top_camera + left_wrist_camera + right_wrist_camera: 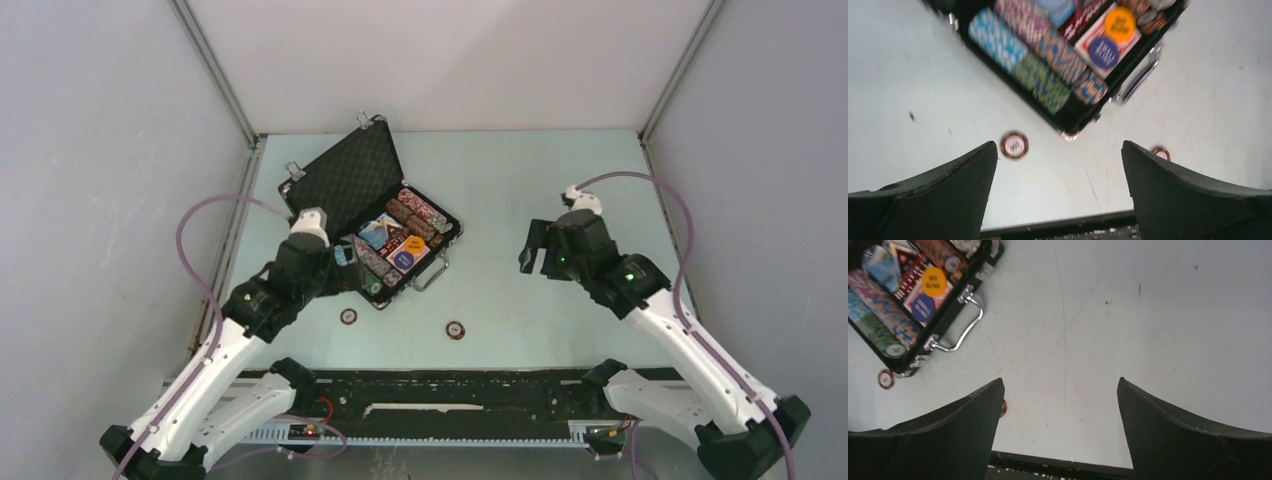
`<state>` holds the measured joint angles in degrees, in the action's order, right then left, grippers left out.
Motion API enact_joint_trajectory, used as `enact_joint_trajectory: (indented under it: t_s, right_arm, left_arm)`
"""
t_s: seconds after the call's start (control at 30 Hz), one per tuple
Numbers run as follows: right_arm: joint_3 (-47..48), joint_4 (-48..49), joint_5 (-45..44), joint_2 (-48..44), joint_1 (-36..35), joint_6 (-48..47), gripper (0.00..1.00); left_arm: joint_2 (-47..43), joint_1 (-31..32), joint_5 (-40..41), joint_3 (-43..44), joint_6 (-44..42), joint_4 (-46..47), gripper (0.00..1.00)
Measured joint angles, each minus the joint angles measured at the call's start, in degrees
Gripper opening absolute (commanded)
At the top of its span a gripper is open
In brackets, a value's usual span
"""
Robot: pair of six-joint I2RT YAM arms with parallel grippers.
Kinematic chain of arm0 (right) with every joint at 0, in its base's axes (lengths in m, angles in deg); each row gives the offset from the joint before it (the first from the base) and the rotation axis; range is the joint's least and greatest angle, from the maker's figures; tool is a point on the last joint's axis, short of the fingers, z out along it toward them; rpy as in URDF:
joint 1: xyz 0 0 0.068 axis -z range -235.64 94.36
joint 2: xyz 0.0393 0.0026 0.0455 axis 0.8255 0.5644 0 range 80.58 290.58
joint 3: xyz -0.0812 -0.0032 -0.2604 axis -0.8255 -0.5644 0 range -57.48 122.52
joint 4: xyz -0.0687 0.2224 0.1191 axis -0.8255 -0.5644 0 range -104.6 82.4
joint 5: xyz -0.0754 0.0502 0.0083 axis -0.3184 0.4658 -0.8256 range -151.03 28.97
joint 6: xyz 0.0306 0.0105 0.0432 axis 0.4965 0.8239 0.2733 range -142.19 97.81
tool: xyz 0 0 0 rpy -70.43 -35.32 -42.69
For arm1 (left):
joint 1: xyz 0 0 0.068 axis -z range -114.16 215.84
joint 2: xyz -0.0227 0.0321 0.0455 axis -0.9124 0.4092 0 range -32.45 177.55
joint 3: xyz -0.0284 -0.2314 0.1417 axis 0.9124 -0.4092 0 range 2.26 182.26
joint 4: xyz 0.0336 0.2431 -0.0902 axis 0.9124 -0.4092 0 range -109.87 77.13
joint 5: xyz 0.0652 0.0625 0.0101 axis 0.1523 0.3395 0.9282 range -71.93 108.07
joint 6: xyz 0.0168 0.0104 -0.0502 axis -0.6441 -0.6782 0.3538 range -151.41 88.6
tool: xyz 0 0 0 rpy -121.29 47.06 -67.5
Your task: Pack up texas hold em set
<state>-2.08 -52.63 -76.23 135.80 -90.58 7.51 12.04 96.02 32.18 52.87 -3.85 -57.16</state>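
Observation:
The black briefcase (372,205) lies open at the table's back left, lid up, holding rows of multicoloured chips (1038,55), a red card deck and orange (1120,25) and blue (1103,52) buttons. Two loose orange-rimmed chips lie on the table in front of it: one (348,316) near the case's corner, one (455,328) further right; both show in the left wrist view (1014,145) (1161,152). My left gripper (345,268) is open and empty beside the case's near-left edge. My right gripper (535,258) is open and empty over bare table at the right.
The case's silver handle (960,325) sticks out toward the table's middle. A black rail (440,395) runs along the near edge. Grey walls enclose the table on left, right and back.

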Motion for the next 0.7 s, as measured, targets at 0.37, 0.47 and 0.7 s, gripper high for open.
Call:
enact_joint_trajectory:
  t_s: [0.37, 0.47, 0.7]
  right_arm:
    - [-6.2, 5.3, 11.1, -6.9, 9.5, -8.8, 1.00]
    - [-7.4, 5.8, 13.1, -7.6, 11.3, -9.3, 1.00]
    - [-8.4, 7.8, 17.5, -9.8, 14.6, -9.8, 0.99]
  left_arm:
    - [11.1, -0.1, -2.5, -14.5, 19.8, -0.2, 0.99]
    - [16.2, -0.9, -2.7, -15.2, 21.0, 3.5, 0.96]
    - [19.8, -4.1, -4.6, -16.4, 22.4, 7.2, 0.80]
